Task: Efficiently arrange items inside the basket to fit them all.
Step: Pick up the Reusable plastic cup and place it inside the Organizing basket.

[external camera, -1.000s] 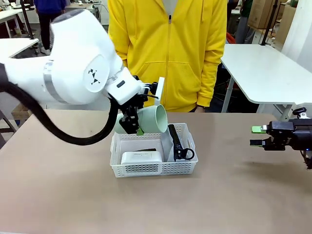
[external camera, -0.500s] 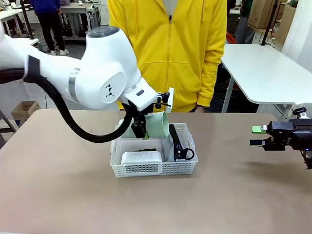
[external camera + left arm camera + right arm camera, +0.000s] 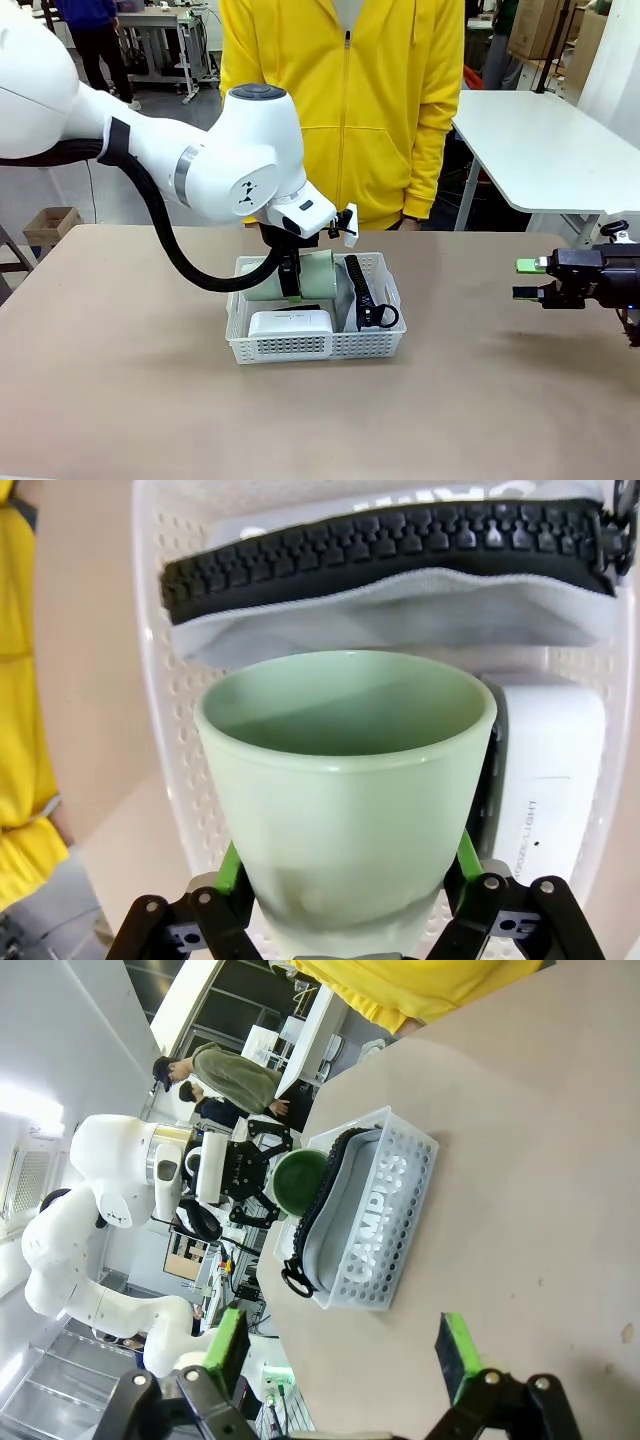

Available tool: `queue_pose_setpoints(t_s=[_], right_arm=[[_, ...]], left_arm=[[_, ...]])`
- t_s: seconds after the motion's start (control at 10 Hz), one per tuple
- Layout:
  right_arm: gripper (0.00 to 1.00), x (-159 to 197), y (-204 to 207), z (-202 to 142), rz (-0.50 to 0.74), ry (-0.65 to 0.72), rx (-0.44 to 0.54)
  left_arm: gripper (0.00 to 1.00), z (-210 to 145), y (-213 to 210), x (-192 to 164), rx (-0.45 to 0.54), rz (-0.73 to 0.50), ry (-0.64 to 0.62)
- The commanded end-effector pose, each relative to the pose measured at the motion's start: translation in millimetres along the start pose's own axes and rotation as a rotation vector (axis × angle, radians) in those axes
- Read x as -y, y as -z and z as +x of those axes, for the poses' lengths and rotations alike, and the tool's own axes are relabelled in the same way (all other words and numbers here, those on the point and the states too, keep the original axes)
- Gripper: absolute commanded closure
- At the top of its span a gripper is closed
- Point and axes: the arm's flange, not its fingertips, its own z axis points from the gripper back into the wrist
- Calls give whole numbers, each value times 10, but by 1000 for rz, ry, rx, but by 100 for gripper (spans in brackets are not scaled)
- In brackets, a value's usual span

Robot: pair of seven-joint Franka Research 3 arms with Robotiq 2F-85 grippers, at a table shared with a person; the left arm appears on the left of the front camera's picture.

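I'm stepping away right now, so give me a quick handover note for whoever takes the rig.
Left gripper: shut on the pale green cup, lying sideways, low in the basket.
Right gripper: open, empty, above the table off to the right.
In the basket: white box at front, grey pouch standing on edge at the right.
Left: release the cup, retract.

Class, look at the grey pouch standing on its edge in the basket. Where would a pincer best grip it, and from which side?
Probably from above, at the zipper edge. The grey pouch stands on edge against the right wall of the basket, its black zipper uppermost and exposed. Its flat faces are hemmed in by that wall and the pale green cup, so fingers closing across the thin top edge seem the clearest approach.
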Motion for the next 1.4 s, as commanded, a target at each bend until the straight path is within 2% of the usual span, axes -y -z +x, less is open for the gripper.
queue_pose_setpoints(t_s=[0.0, 0.4, 0.5, 0.6, 1.3], right_arm=[[0, -24, -29, 3, 3, -3, -8], [0, -24, -29, 3, 3, -3, -8], [0, -24, -29, 3, 3, -3, -8], [0, -24, -29, 3, 3, -3, -8], [0, -24, -29, 3, 3, -3, -8]], left_arm=[[13, 77, -22, -18, -58, -2, -3], [13, 91, 39, -9, -80, -9, 0], [10, 92, 44, -18, -81, -7, 0], [0, 95, 46, -30, -73, -3, 5], [0, 42, -74, -19, -24, 7, -1]])
